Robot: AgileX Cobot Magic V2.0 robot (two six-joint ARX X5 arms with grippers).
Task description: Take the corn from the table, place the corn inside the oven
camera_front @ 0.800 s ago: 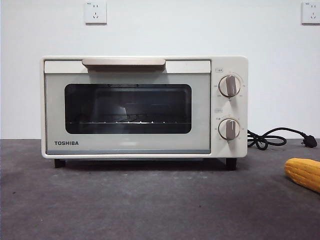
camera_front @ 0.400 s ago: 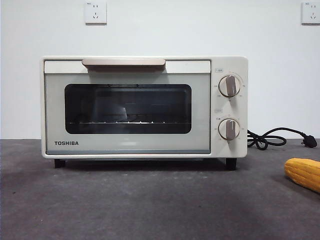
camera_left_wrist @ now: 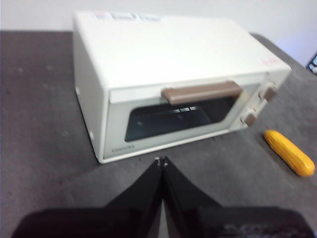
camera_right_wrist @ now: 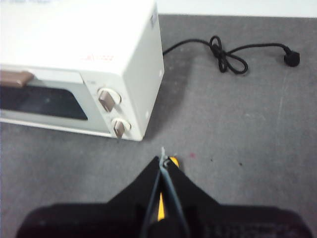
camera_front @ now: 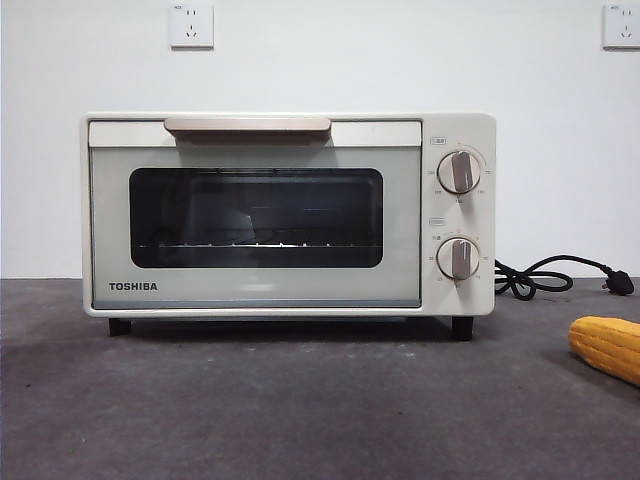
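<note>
Right gripper hangs over the corn with jaws pinched together, gripping nothing; left gripper is clenched empty too.
Corn's a tapered yellow-orange cob lying near the table's right edge; shut jaws would probably just knock it rolling, and the oven door's closed anyway.

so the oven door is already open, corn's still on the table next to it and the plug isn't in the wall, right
Not quite: the oven door is shut, as the front view shows, with its handle up against the top. The rest holds: the corn lies on the table beside it, and the plug lies loose.
</note>
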